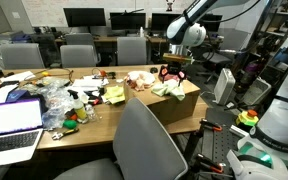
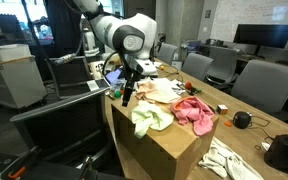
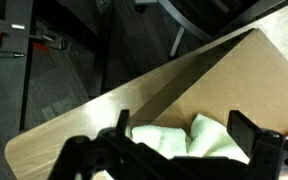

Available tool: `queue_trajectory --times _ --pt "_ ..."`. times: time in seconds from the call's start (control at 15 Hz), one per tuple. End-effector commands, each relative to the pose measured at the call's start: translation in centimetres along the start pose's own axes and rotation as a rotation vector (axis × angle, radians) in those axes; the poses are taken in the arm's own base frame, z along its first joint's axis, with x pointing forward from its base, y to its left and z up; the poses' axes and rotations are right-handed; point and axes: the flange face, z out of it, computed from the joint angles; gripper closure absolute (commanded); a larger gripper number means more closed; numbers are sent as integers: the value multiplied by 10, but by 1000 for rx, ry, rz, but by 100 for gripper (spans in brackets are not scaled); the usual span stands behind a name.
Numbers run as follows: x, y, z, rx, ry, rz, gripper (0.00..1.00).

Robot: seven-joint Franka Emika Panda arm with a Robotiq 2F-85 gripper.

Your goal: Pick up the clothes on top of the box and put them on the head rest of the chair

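Cardboard box (image 2: pixel 159 152) is carrying the clothes (image 2: pixel 152 118) on its top: yellow-green, pink and white pieces are lying bunched together. Your gripper (image 2: pixel 127 97) is hovering just above the yellow-green piece, jaws spread wide and gripping nothing.
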Motion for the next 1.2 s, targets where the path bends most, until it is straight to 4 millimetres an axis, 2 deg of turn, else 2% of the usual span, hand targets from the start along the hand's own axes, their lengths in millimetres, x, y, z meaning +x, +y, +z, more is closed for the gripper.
queue_trajectory --times 0.0,0.8,1.13 --pt "13 -5 8 -6 6 59 0" --pt "58 -3 56 -73 57 258 0" --pt "62 -7 59 -79 48 287 0"
